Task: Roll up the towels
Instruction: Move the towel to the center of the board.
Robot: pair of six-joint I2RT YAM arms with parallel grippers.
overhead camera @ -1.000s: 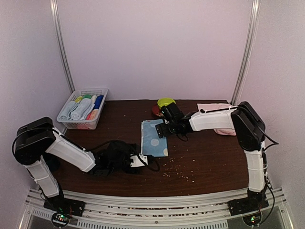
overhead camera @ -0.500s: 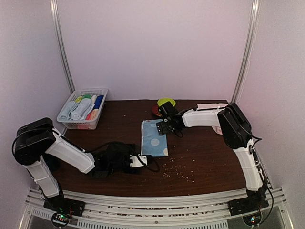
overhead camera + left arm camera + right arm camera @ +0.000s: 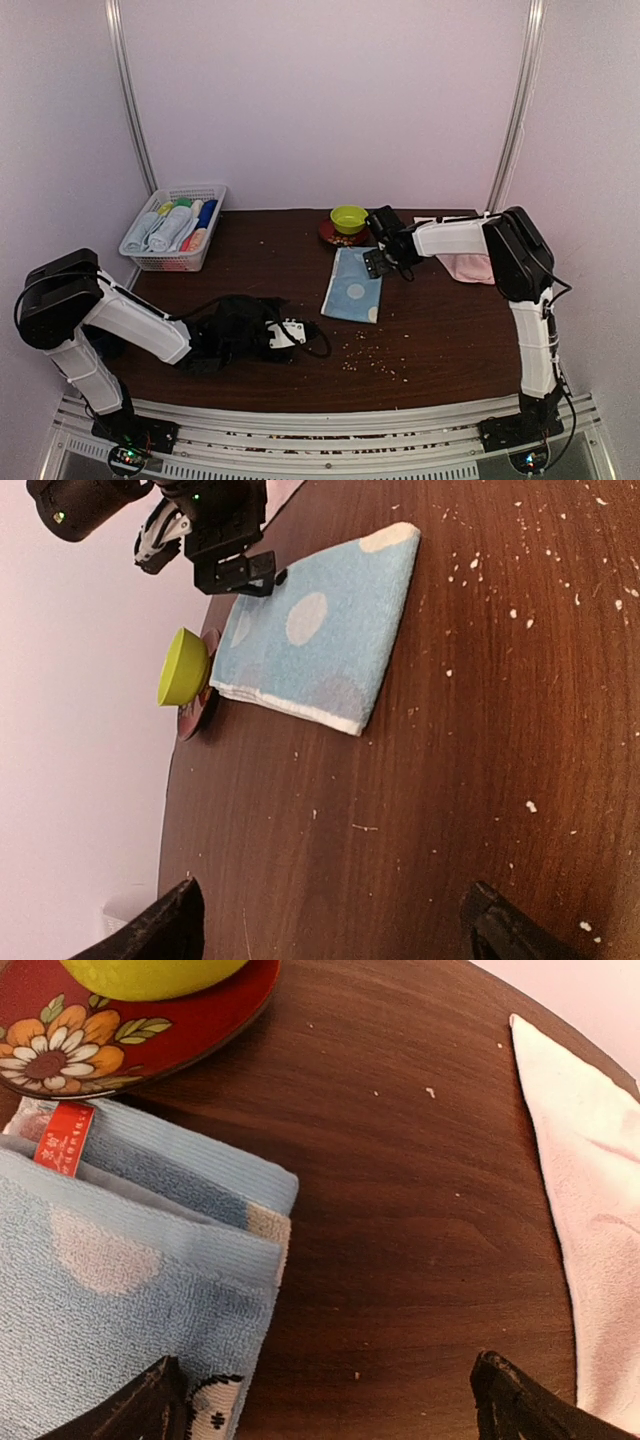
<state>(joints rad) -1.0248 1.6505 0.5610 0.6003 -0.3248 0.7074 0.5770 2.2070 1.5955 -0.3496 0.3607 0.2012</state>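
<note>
Right tool (image 3: pixel 327 1385) hangs low at the far right corner of the blue towel (image 3: pixel 355 286), jaws wide apart, nothing clamped. One finger is at the towel's edge, the other over bare worktop (image 3: pixel 450 330). Left tool (image 3: pixel 330 915) sits low near the front of the worktop, jaws spread too, empty, well apart from the cloth. The blue towel lies flat mid-worktop, folded in layers, with a red label showing at its far corner. It is just beside the flowered plate (image 3: pixel 60 1055) that carries the green bowl (image 3: pixel 348 216). Pink towel (image 3: pixel 468 266) lies flat at the far right, partly hidden by my right arm in the top view. Basket (image 3: pixel 170 262) at far left holds several rolled cloths. Progress as I read it: neither towel on the worktop is rolled — no roll begun on either, so both are left to do. Crumbs (image 3: pixel 375 352) are scattered near the front — I judge they could get caught in a roll.
</note>
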